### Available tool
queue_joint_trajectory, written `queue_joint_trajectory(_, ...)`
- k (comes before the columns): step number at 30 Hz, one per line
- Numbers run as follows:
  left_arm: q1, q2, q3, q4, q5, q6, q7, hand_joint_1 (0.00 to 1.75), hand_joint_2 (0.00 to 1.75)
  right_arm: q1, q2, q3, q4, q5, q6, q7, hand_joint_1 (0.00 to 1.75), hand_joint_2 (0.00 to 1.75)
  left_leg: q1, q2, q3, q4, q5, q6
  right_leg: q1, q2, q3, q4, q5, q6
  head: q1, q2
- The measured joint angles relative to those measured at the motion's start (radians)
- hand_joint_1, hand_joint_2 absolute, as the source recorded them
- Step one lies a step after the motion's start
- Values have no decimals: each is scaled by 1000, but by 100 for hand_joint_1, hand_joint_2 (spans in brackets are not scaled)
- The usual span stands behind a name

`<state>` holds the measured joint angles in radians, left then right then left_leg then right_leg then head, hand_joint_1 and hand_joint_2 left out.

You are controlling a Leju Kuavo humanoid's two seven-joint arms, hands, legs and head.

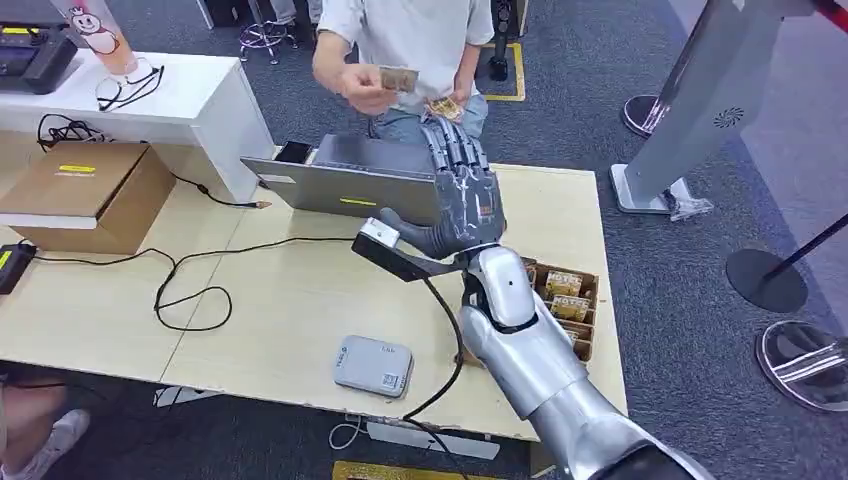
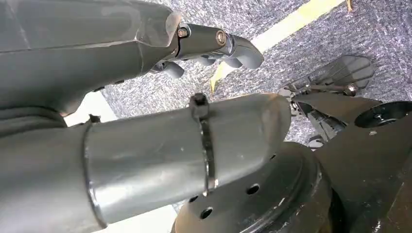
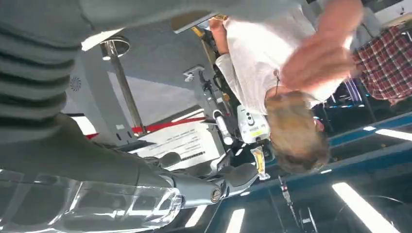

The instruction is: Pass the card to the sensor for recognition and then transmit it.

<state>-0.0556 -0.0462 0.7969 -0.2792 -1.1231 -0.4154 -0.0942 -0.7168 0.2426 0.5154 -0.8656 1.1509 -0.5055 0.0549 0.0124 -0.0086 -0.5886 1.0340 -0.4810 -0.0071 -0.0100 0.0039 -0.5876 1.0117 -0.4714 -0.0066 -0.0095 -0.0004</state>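
Fingers (image 1: 455, 150) of the right hand (image 1: 462, 195) stand extended and apart, holding nothing, raised over the table (image 1: 290, 300) toward the person (image 1: 410, 40). Card (image 1: 397, 78) is pinched in the person's hand (image 1: 362, 88), apart from the robot's fingertips. Judged thin, light, fairly stiff and slick; best pinched at one short edge across both faces. Left hand (image 2: 214, 46) hangs over the floor, fingers extended, empty. Sensor (image 1: 373, 365) lies near the table's front edge.
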Motion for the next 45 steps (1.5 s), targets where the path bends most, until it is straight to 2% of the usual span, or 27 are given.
queue_joint_trajectory(13,0,0,0,0,0,0,0,0,0,0,1,-1,2,-3,2,-1,0,0,0,0,0,0,0,0,0,0,0,0,0,0,0,0)
queue_joint_trajectory(21,2,0,0,0,8,0,-2,0,0,27,0,-16,-41,-51,29,-54,0,0,0,0,0,0,0,0,0,0,0,0,0,0,0,0)
queue_joint_trajectory(25,7,0,0,0,12,1,-7,0,0,63,-10,-16,-89,-60,34,-75,0,0,0,0,0,0,-1,1,0,0,-1,0,0,0,0,0)
queue_joint_trajectory(33,27,0,0,0,14,9,-25,0,0,227,-74,-16,-271,-132,-29,-156,0,0,-1,0,0,0,-2,2,0,0,-1,-1,-1,1,0,0)
queue_joint_trajectory(38,26,0,0,0,13,11,-26,0,0,283,-92,-16,-347,-132,-32,-161,0,0,0,0,0,0,-2,1,0,0,-1,-1,-2,1,0,0)
queue_joint_trajectory(45,26,0,0,0,12,12,-26,0,0,308,-105,-16,-387,-137,-33,-164,0,0,0,0,0,0,-2,1,0,0,-1,0,-2,1,0,0)
